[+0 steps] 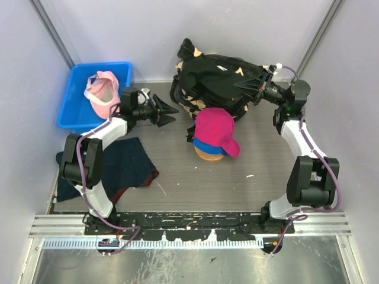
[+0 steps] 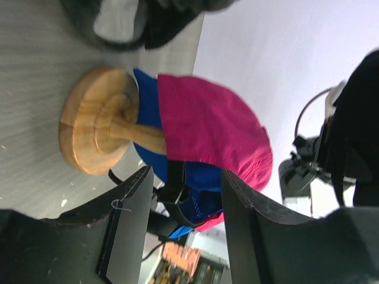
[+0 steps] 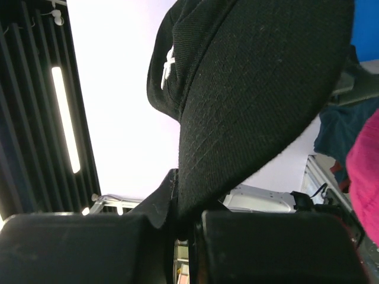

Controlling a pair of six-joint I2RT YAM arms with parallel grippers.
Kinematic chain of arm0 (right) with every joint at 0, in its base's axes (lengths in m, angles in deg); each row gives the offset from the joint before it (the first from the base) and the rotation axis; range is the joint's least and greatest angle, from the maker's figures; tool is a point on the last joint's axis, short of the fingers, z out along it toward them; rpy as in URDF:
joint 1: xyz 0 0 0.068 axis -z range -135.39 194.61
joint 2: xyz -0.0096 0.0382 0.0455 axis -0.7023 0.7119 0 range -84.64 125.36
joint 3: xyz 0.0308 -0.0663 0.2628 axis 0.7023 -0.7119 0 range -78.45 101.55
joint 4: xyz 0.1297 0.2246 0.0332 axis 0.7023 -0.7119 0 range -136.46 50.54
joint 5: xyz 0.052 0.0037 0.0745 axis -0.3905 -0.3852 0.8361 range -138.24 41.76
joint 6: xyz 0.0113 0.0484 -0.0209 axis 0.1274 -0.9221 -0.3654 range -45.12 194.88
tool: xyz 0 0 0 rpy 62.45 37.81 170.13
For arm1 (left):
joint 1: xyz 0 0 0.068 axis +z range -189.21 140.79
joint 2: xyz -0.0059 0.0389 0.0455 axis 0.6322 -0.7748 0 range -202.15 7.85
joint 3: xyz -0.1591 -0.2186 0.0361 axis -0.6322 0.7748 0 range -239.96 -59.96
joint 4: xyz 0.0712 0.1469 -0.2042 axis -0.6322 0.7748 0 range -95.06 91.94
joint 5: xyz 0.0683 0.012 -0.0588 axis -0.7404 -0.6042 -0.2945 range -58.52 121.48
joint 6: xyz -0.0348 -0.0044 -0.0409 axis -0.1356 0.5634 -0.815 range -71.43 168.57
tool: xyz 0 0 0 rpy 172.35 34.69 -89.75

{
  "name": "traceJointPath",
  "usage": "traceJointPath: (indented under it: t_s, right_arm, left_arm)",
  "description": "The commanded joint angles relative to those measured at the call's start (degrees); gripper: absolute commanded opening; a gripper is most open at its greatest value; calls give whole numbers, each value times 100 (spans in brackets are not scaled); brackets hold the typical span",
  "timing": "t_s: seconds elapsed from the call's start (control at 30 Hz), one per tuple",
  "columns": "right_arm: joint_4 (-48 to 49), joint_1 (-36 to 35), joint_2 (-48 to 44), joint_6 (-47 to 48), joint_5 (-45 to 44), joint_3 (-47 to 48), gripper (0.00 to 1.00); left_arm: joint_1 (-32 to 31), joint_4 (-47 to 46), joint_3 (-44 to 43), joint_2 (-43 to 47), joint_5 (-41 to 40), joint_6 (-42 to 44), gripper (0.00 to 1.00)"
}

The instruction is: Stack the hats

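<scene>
The black cap (image 3: 260, 89), pinched in the right gripper (image 3: 186, 220), should be centred over the magenta cap (image 1: 214, 127). The left gripper (image 1: 166, 112) is spread.

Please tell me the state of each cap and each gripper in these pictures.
magenta cap: on the wooden stand, over the blue cap.
blue cap: on the stand, under the magenta one.
black cap: held in the air.
light pink cap: lying in the blue bin.
left gripper: open, empty.
right gripper: shut on the black cap.

Nothing legible (black cap (image 3: 254, 94) logo (image 3: 168, 65) included)
</scene>
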Motion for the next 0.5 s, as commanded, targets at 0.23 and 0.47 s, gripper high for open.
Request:
traceJointPath:
  t_s: [0.23, 0.47]
  right_arm:
    - [701, 161, -512, 403, 96, -921, 1]
    - [838, 161, -507, 418, 84, -990, 1]
  left_arm:
    - [-312, 739, 1, 189, 563, 880, 55]
    - [-460, 952, -105, 132, 664, 1082, 55]
